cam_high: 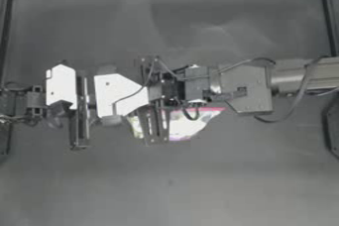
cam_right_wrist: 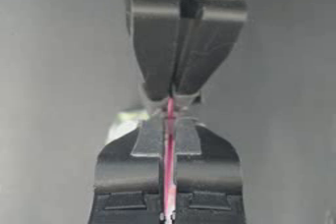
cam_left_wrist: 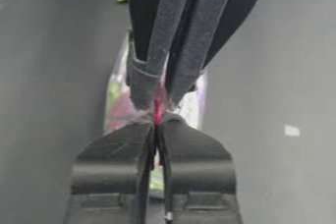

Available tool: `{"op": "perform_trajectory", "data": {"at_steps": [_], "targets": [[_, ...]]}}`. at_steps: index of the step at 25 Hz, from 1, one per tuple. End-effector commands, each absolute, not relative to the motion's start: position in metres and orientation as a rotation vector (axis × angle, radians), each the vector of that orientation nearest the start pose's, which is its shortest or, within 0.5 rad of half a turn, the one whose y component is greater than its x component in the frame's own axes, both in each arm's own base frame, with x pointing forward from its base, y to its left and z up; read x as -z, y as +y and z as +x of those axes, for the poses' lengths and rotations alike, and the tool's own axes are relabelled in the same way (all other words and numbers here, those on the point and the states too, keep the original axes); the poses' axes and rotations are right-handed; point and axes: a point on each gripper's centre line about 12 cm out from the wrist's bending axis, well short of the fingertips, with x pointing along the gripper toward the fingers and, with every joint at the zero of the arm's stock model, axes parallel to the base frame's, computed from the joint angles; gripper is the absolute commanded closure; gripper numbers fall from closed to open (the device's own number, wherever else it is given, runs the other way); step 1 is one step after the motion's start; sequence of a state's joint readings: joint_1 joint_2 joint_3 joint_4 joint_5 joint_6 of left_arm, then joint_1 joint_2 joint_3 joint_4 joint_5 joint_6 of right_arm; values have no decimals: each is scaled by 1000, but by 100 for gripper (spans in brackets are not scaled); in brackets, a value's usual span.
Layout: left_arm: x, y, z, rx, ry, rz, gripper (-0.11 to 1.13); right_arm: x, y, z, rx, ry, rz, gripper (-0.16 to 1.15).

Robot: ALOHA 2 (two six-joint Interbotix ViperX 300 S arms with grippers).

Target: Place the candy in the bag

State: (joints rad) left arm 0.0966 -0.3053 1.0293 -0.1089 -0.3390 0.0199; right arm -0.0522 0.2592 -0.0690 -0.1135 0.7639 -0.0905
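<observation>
1. The left tool [cam_left_wrist: 157, 122] is clamped on the bag's [cam_high: 182, 123] pink seal strip [cam_right_wrist: 169, 169].
2. The right tool [cam_right_wrist: 169, 115] pinches that strip, tip to tip with the left tool.
3. The bag hangs mid-bench [cam_high: 198, 180].

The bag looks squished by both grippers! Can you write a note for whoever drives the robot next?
Left gripper: shut on the bag's pink seal strip.
Right gripper: shut on the same strip, tip to tip with the left, near the table's middle.
Candy: no loose piece clearly visible, so whether it is inside cannot be told.
Left: confirm the candy is in, finish the seal, release.
</observation>
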Motion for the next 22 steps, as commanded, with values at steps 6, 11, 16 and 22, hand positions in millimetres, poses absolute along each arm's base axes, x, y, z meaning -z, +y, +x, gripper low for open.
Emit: {"op": "perform_trajectory", "data": {"at_steps": [6, 11, 16, 22], "targets": [[-200, 31, 302, -134, 342, -80, 88, -276, -35, 492, 41, 899, -178, 89], [-203, 27, 301, -112, 332, -47, 99, -275, -35, 492, 43, 903, -177, 89], [-206, 26, 299, -108, 320, -45, 98, -271, -35, 490, 43, 920, -174, 89], [-206, 23, 299, -98, 320, -37, 98, -263, -35, 485, 48, 955, -160, 89]]}}
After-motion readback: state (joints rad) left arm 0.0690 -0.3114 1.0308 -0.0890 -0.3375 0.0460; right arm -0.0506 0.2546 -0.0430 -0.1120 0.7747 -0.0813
